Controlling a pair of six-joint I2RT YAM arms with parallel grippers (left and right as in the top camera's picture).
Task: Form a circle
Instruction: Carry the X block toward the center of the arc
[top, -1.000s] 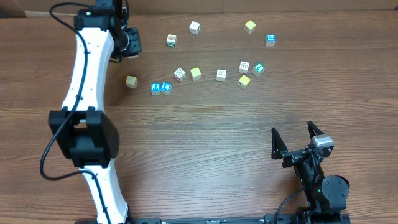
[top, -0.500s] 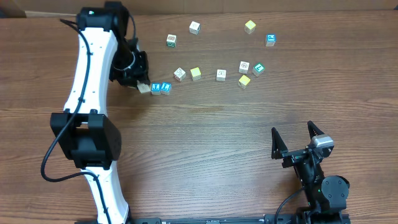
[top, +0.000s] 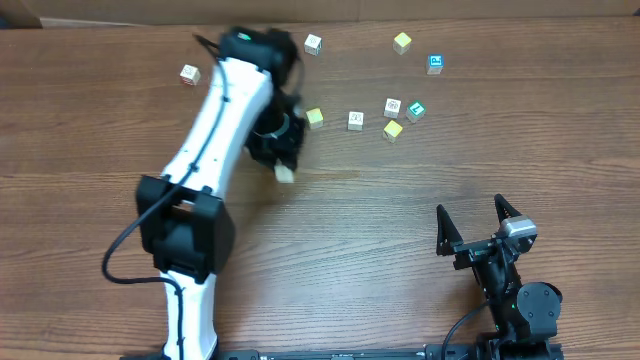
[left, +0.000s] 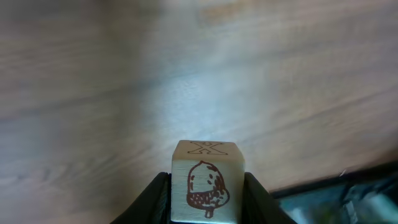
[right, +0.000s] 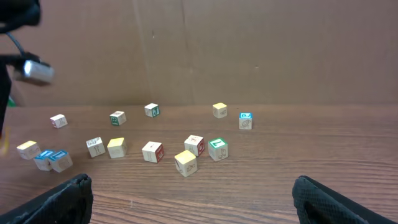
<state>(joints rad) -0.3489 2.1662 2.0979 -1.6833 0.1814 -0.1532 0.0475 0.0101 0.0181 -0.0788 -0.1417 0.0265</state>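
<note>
My left gripper (left: 208, 198) is shut on a whitish cube (left: 208, 180) with a red acorn drawing and an X on top. In the overhead view the left gripper (top: 284, 168) holds that cube (top: 287, 176) well above the middle of the table, just in front of the row of cubes. The circle (top: 392, 107) is a small cluster at the back right: whitish printed cubes and a green-faced cube (top: 415, 110). It also shows in the right wrist view as the circle (right: 194, 144). My right gripper (top: 480, 235) rests open at the front right, far from every cube.
A yellow cube (top: 393, 129) touches the cluster's near side. Another yellow cube (top: 315, 118) and a whitish one (top: 355, 120) lie beside the left arm. At the back sit a whitish cube (top: 313, 43), a yellow one (top: 402, 42), a blue-faced one (top: 435, 64) and a whitish one (top: 190, 73).
The left arm already held the cube and swung right with it to the table's middle, uncovering a whitish cube at back left. The right arm stayed still.
</note>
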